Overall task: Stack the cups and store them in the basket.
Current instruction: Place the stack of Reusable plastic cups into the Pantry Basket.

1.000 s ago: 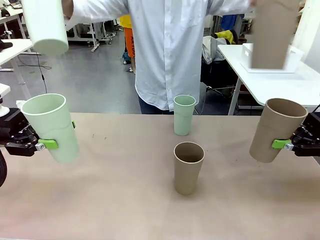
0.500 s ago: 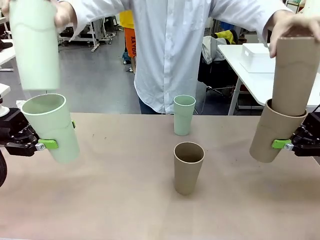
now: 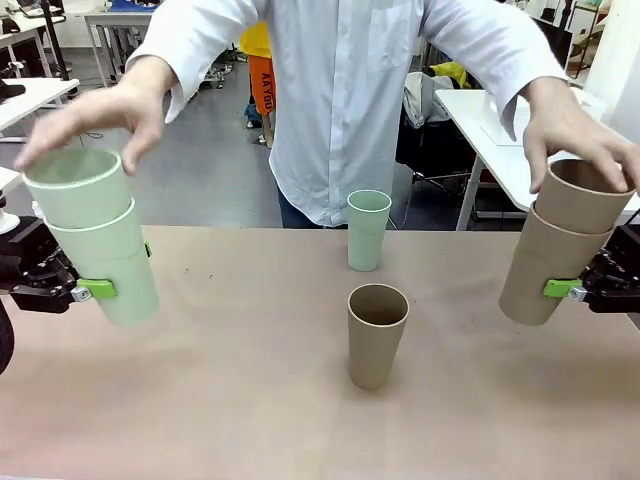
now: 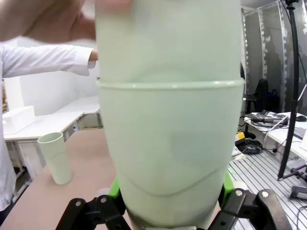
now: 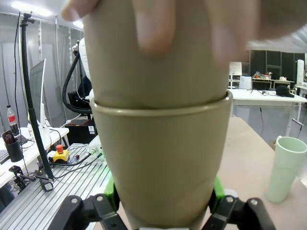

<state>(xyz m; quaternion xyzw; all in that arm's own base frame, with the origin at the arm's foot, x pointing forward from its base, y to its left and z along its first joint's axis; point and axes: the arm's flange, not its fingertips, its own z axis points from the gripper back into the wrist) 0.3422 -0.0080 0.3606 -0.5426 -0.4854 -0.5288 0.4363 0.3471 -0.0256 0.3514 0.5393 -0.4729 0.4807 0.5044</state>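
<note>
On my L side: held mint cup (image 3: 118,262) clamped btwn the pads of my left gripper (image 3: 120,272), lifted clear of the table (image 3: 230,400), mouth up, top leaning outward.
Inside it: nested mint cup (image 3: 80,190), pushed partway in, upper part standing above the held rim.
Over that one: person's hand (image 3: 95,112), fingers spread over the mouth; blurred, so can't tell if it touches.
On my R side: held tan cup (image 3: 540,270) pinched by my right gripper (image 3: 548,287), also off the table, top leaning outward.
Inside that: nested tan cup (image 3: 585,195), upper part above the rim.
Over it: person's other hand (image 3: 572,130), fingertips at the rim.
Table ctr: lone tan cup (image 3: 377,335) upright, nearer me; lone mint cup (image 3: 368,230) upright behind it, twd the person; the two apart.
Basket (image 4: 18,119): white, on a white side table (image 4: 62,117), well apart from the cups.
</note>
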